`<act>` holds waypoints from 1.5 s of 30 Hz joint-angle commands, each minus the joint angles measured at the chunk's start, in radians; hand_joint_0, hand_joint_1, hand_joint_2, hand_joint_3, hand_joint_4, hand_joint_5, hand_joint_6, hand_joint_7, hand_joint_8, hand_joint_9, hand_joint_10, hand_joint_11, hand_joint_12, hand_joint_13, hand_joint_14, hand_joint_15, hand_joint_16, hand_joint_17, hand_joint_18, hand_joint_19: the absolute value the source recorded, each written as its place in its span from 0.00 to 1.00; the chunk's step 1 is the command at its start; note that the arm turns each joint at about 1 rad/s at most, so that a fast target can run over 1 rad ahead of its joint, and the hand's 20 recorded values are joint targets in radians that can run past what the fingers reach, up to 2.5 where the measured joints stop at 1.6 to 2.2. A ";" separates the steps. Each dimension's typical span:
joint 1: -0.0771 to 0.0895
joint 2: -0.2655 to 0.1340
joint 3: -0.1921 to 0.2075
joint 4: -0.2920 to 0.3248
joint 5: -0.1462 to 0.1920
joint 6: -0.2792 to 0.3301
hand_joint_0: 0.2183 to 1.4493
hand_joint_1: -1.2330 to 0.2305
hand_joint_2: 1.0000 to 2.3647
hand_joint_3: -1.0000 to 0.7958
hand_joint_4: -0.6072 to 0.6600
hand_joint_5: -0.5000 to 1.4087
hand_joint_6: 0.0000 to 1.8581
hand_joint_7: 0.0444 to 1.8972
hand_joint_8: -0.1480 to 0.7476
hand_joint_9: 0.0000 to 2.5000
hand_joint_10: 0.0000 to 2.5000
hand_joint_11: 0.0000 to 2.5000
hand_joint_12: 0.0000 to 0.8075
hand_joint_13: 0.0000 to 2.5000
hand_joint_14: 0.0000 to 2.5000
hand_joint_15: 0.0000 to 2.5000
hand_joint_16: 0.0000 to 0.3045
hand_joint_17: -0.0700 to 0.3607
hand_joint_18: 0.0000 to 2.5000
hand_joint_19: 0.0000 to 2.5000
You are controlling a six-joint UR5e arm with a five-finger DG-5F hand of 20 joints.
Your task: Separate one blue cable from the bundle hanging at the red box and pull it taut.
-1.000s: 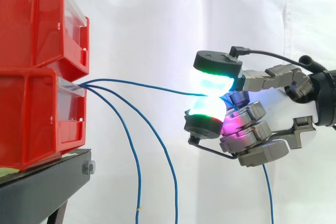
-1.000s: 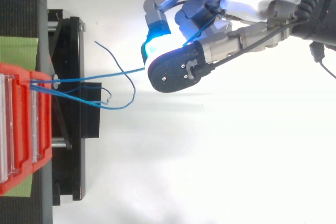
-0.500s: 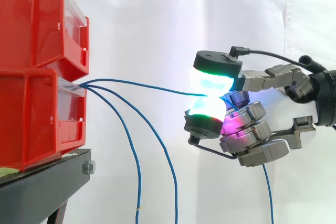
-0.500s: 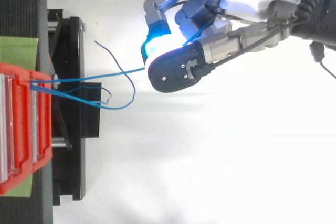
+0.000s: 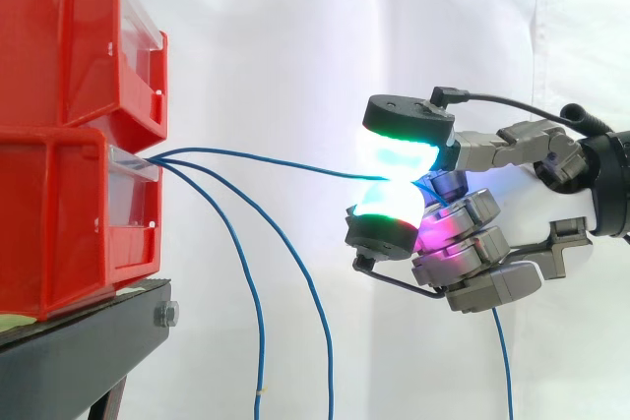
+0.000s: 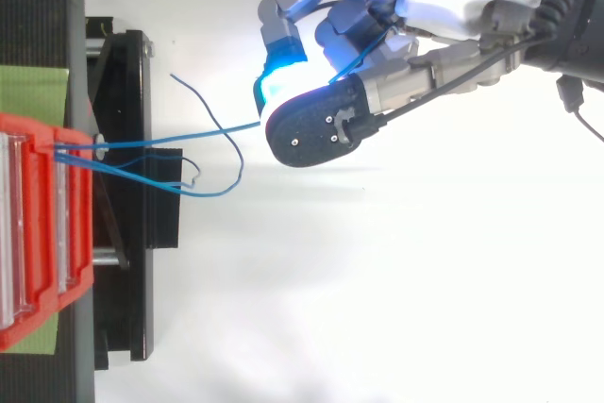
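cable in hand: one blue cable (image 5: 266, 160) runs from the lower red box (image 5: 59, 223) across to the hand (image 5: 472, 243), nearly level, with a slight bow in it; reads close to taut, not quite.
hold: two glowing pads (image 5: 399, 150), one above the other, are closed together on the cable at the tip of the hand; the other fingers are curled underneath, away from the box.
free end: the cable's tail (image 5: 502, 361) drops straight down below the hand.
rest of bundle: two loose cables (image 5: 258, 341) leave the same box and sag well below and box-side of the hand, clear of the pinch.
handling, my read: thin, very light, limp wire with a smooth jacket; it could slide through the pads under pull, so a firm pinch across it suits, well out from the box as here.
pose: hand held level, pads pointing at the box, palm on the far side; from above, the fingers arch over the cable (image 6: 179, 137).
risk, my read: a hard pull may tug the box on its black stand (image 5: 79, 351).
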 commanded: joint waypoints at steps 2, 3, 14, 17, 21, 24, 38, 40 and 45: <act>-0.001 0.000 0.000 0.000 0.000 -0.001 0.34 0.36 0.02 0.47 0.58 0.17 0.51 0.72 0.48 0.34 0.71 0.64 0.39 0.29 0.96 0.67 0.11 0.33 0.50 0.79; -0.001 0.000 0.000 0.000 0.000 0.000 0.34 0.36 0.02 0.47 0.58 0.17 0.51 0.72 0.48 0.34 0.71 0.64 0.38 0.29 0.96 0.68 0.11 0.34 0.50 0.79; 0.001 0.000 0.000 0.000 0.000 0.000 0.34 0.36 0.02 0.47 0.58 0.17 0.51 0.72 0.48 0.34 0.70 0.64 0.38 0.30 0.95 0.67 0.11 0.34 0.50 0.79; 0.001 0.000 0.000 0.000 0.000 0.000 0.34 0.36 0.02 0.48 0.58 0.17 0.51 0.72 0.48 0.34 0.69 0.65 0.38 0.30 0.95 0.68 0.11 0.34 0.50 0.78; 0.001 0.000 0.000 0.000 0.000 0.000 0.34 0.36 0.02 0.47 0.58 0.17 0.51 0.73 0.47 0.34 0.69 0.65 0.38 0.30 0.95 0.68 0.11 0.34 0.50 0.78; -0.001 0.000 0.000 0.002 0.000 0.000 0.35 0.36 0.02 0.47 0.58 0.17 0.51 0.73 0.48 0.35 0.68 0.65 0.39 0.30 0.95 0.68 0.11 0.33 0.50 0.78; 0.001 0.000 0.000 0.000 0.000 0.000 0.35 0.36 0.02 0.47 0.59 0.17 0.51 0.73 0.48 0.35 0.68 0.65 0.39 0.30 0.95 0.68 0.11 0.33 0.50 0.78; 0.001 0.000 0.000 0.000 0.000 0.000 0.35 0.36 0.02 0.48 0.59 0.17 0.51 0.73 0.48 0.35 0.68 0.65 0.39 0.30 0.95 0.68 0.11 0.33 0.49 0.78; 0.001 0.000 0.000 0.000 0.000 0.000 0.35 0.35 0.02 0.48 0.58 0.17 0.51 0.73 0.48 0.35 0.68 0.65 0.39 0.30 0.95 0.68 0.11 0.34 0.49 0.78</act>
